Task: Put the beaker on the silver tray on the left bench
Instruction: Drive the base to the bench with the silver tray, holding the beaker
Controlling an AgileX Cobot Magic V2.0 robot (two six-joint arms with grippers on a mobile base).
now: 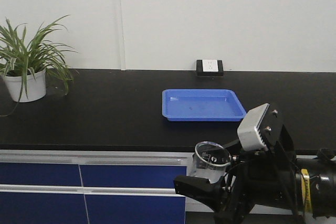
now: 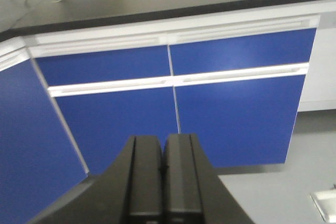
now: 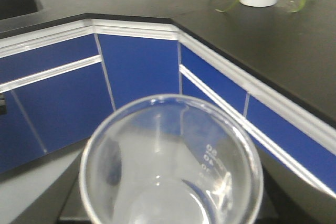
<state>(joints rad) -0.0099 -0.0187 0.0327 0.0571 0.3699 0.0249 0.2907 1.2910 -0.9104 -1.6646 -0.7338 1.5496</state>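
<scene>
My right gripper [image 1: 210, 178] is shut on the beaker [image 1: 211, 157], a small clear glass one with printed marks, and holds it upright in front of the cabinet, below the worktop edge. In the right wrist view the beaker [image 3: 170, 161] fills the lower frame and hides most of the fingers. My left gripper [image 2: 164, 150] is shut and empty, low down and pointing at the blue cabinet doors [image 2: 231, 114]. The silver tray is out of view.
A black worktop [image 1: 105, 114] with a wall socket [image 1: 209, 67] carries a blue plastic tray [image 1: 203, 104] and a potted plant [image 1: 26, 72]. Blue drawers [image 1: 79, 182] stand below it. A worktop with a sunken sink [image 3: 16, 1] meets it at a corner.
</scene>
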